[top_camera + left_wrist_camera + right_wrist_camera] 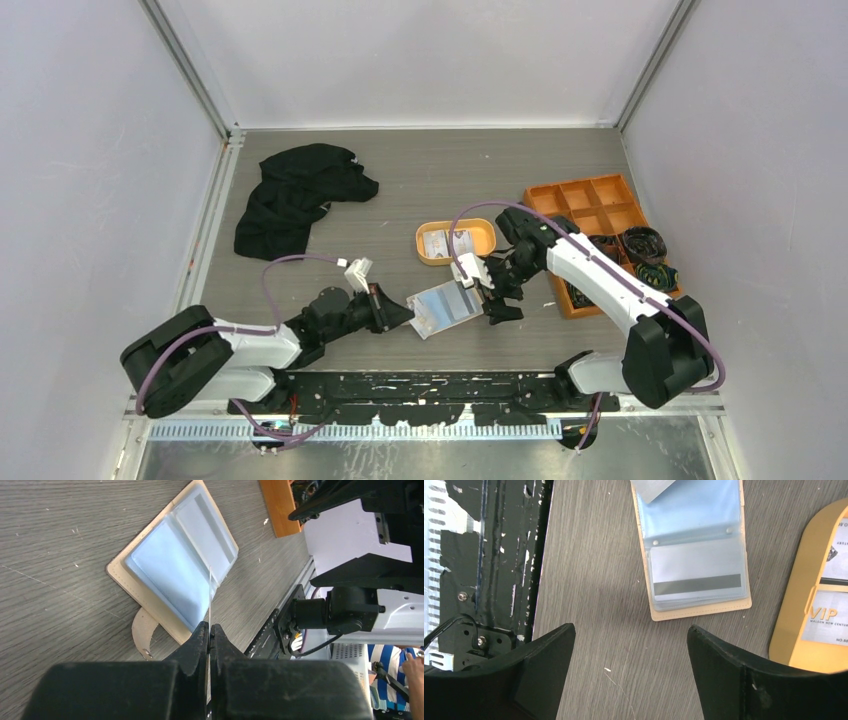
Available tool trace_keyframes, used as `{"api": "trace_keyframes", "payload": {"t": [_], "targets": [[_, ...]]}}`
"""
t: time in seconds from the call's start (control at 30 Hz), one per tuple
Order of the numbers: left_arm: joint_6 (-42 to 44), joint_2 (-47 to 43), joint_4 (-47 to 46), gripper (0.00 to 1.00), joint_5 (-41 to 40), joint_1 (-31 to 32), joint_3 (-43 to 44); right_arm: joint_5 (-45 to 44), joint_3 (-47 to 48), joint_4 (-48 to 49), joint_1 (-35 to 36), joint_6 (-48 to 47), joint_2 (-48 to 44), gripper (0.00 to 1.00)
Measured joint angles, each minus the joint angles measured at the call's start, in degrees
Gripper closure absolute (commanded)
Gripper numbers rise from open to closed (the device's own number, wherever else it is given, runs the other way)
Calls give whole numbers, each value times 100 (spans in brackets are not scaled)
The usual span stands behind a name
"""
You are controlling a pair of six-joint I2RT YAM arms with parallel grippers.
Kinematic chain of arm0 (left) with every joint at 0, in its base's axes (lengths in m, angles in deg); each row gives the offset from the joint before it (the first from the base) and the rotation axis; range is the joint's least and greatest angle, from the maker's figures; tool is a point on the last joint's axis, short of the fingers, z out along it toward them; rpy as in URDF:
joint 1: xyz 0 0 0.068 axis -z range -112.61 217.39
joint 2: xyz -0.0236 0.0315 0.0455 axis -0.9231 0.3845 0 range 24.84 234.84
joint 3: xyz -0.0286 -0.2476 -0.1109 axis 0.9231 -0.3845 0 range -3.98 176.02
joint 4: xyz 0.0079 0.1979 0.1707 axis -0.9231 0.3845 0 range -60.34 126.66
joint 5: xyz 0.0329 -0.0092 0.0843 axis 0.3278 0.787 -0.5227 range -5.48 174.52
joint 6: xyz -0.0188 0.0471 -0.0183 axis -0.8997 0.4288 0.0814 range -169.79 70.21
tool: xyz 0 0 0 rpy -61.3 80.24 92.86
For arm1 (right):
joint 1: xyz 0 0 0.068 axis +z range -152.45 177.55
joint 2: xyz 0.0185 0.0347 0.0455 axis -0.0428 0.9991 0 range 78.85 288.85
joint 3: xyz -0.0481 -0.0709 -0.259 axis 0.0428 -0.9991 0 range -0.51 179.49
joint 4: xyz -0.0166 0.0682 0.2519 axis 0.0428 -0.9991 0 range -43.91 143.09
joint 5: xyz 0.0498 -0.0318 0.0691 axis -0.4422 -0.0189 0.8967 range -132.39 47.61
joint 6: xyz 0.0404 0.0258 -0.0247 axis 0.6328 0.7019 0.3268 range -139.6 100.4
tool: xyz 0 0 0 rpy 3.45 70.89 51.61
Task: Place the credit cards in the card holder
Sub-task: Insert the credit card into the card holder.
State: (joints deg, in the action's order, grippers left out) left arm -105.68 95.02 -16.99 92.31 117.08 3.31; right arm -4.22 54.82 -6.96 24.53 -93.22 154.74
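- Left gripper (210,636) pinched a thin sheet (210,592) above the open card holder (165,565); card or flap, hard to tell.
- Right gripper (629,640) hung wide apart beside it, empty.
- Two credit cards (830,615) lay in the orange tray (789,635); best slide one in flat.

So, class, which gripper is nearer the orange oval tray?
Right. The right gripper hangs open just on the near side of the orange oval tray; the left gripper, pinching a thin card, lies farther left, across the card holder.
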Motion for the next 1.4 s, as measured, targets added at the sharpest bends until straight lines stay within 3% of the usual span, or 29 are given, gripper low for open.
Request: {"api": "trace_keyframes", "payload": {"t": [0.27,0.63,0.97,1.4], "targets": [[-348,903,-350,100,-131,0,400,-299,-118,0,0,-192,37,12],[-1167,2736,-2151,100,-170,-39,654,-1034,-649,800,227,-66,474,13],[-1515,2859,-2441,100,-153,-258,535,-1711,-750,1670,487,348,881,17],[-1794,3274,-2618,100,382,-315,483,-2083,-713,1884,629,588,1217,24]]}}
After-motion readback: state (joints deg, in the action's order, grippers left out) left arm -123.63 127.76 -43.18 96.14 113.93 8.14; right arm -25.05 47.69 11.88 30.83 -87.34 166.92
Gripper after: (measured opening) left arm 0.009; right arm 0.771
